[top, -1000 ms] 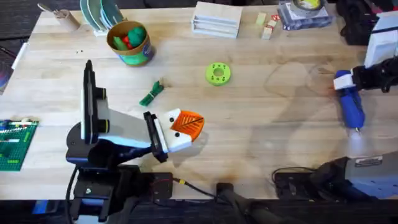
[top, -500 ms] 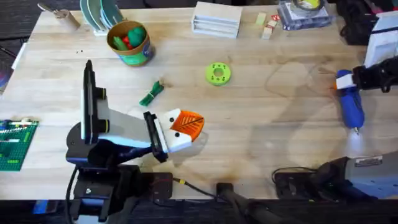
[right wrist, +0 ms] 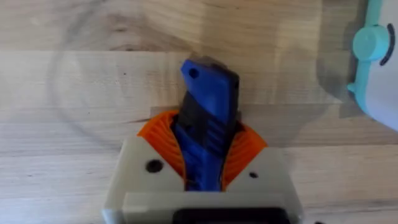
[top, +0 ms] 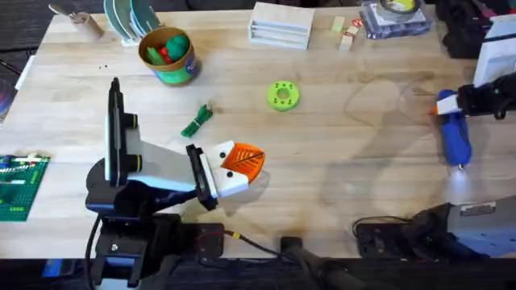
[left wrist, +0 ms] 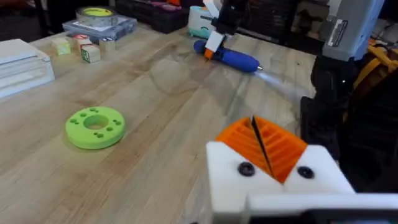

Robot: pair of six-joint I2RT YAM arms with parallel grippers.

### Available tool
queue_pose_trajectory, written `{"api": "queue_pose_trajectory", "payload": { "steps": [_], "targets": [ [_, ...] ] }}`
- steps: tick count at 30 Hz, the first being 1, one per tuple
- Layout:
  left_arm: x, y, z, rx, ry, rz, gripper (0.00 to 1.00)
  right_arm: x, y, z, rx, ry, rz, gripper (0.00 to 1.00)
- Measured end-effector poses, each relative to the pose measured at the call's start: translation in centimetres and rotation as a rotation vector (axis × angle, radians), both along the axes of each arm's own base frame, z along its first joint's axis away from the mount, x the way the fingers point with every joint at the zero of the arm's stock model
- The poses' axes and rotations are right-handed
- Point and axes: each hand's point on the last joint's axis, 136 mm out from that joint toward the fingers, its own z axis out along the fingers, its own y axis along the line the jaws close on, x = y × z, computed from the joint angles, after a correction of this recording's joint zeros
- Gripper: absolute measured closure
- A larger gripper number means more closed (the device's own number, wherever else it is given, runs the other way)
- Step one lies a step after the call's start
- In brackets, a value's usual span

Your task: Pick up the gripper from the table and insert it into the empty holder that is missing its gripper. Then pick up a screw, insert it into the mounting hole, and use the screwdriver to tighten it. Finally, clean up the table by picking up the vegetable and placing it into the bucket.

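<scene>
The right gripper (top: 453, 105) at the frame's far right clamps its orange pads on the blue screwdriver (top: 455, 137), tip toward the bottom edge, seemingly ready for tightening, while the left gripper (top: 242, 163), low at centre-left, rests with fingers pressed together, holding nothing.

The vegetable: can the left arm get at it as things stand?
Probably yes. The vegetable lies on open table just beyond the left tool, with nothing between them. That tool's orange pads are shut and hold nothing; it would need to open first.
</scene>
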Motion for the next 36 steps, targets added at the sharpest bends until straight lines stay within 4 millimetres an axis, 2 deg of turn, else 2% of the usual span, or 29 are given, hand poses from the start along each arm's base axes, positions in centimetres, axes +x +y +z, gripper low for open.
{"api": "queue_pose_trajectory", "payload": {
  "steps": [4,7,12,15,22,28,32,36],
  "targets": [
    [0.0,0.0,0.0,0.0,0.0,0.0,0.99,0.2,-0.1,0.4,0.005,-0.009,-0.02,0.766],
    [0.0,0.0,0.0,0.0,0.0,0.0,0.99,0.7,-0.3,1.6,-0.008,-0.042,-0.033,0.772],
    [0.0,0.0,0.0,0.0,0.0,0.0,0.99,2.1,-0.7,5.8,-0.069,-0.155,-0.038,0.782],
    [0.0,0.0,0.0,0.0,0.0,0.0,0.99,3.1,-0.2,8.5,-0.108,-0.226,-0.015,0.789],
    [0.0,0.0,0.0,0.0,0.0,0.0,0.99,5.3,3.0,12.8,-0.143,-0.362,0.053,0.801],
    [0.0,0.0,0.0,0.0,0.0,0.0,0.99,6.5,6.9,16.9,-0.103,-0.51,0.107,0.811],
    [0.0,0.0,0.0,0.0,0.0,0.0,0.99,6.5,9.2,20.6,-0.084,-0.627,0.12,0.817],
    [0.0,0.0,0.0,0.0,0.0,0.0,0.99,5.6,11.7,24.0,-0.066,-0.727,0.155,0.824]
  ]
}}
